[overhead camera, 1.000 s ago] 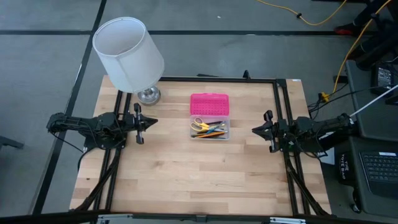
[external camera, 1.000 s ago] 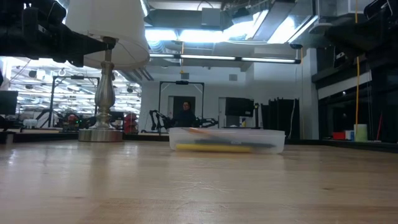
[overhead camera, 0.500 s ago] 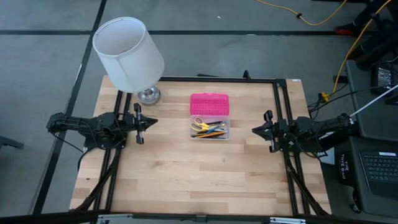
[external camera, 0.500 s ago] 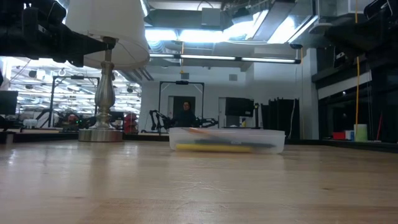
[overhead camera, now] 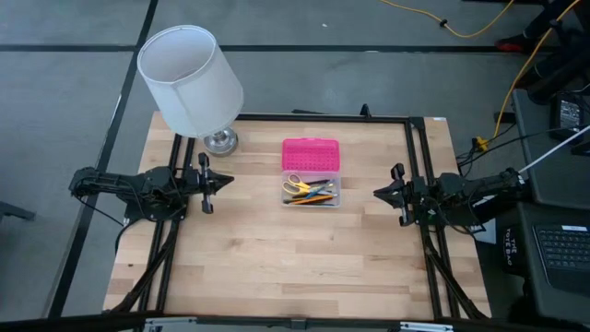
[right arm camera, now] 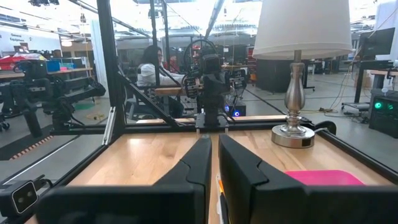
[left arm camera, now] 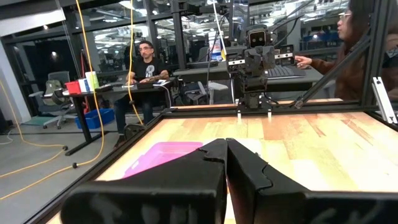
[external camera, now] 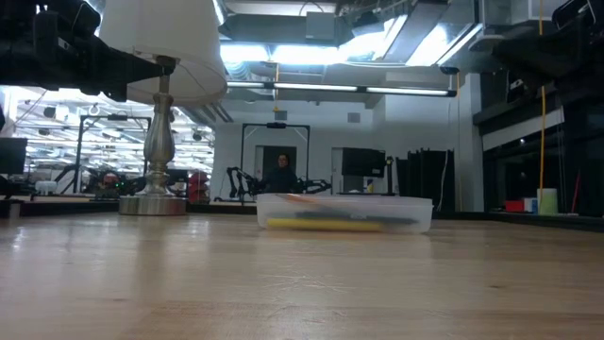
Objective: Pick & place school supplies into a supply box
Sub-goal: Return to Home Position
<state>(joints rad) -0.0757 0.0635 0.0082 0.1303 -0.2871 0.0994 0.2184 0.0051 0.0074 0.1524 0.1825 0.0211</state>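
Note:
The supply box (overhead camera: 311,189) is a clear tray standing on the table's middle, its pink lid (overhead camera: 311,154) lying open toward the far edge. Inside it lie the school supplies (overhead camera: 313,192): yellow-handled scissors (overhead camera: 295,183) and several pens and pencils, also showing through the box wall (external camera: 344,223). My left gripper (overhead camera: 226,182) hovers level at the table's left, shut and empty, its fingertips meeting (left arm camera: 227,144). My right gripper (overhead camera: 376,193) hovers level at the table's right, with a narrow slit between its fingers (right arm camera: 211,140) and nothing in it. Both point at the box from well away.
A lamp with a white shade (overhead camera: 189,78) stands on its metal base (overhead camera: 219,141) at the table's far left, close to the left arm. A black frame (overhead camera: 410,120) borders the table. People sit at desks beyond the table (left arm camera: 144,59).

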